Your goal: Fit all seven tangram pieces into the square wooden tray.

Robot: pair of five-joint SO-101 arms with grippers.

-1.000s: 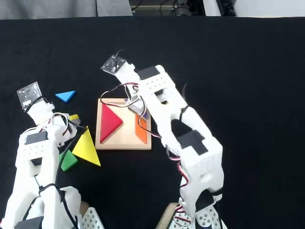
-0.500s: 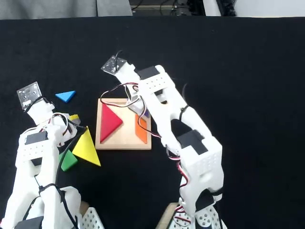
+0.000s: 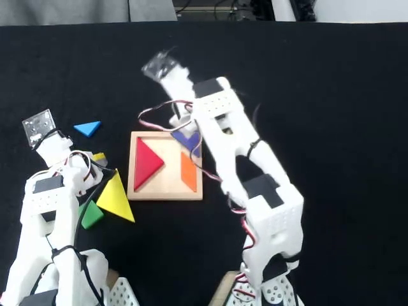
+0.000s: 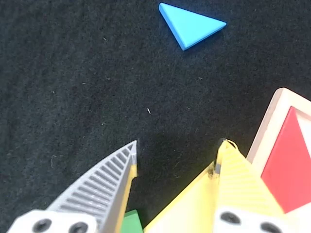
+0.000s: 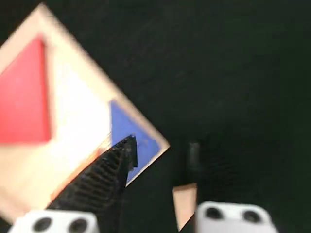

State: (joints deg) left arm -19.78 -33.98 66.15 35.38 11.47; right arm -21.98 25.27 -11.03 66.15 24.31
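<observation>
The square wooden tray (image 3: pixel 164 186) holds a red triangle (image 3: pixel 148 162), an orange piece (image 3: pixel 189 172) and a dark blue triangle (image 3: pixel 189 139) in its far right corner. My right gripper (image 5: pixel 160 150) hovers open just beyond that corner, over the dark blue triangle (image 5: pixel 129 133) and the tray's rim (image 5: pixel 87 82). My left gripper (image 4: pixel 177 150) stands open at the tip of the big yellow triangle left of the tray (image 4: pixel 269 128). The big yellow triangle (image 3: pixel 116 196), a green triangle (image 3: pixel 91 215) and a light blue triangle (image 3: pixel 87 128) lie around it.
The table is covered in black cloth. The loose pieces lie together left of the tray. The right arm (image 3: pixel 242 159) stretches along the tray's right side. The light blue triangle (image 4: pixel 192 29) lies ahead of my left gripper.
The right arm has moved out past the tray's far right corner. The dark blue triangle, earlier under its gripper, now lies uncovered in the tray. The left arm is unmoved.
</observation>
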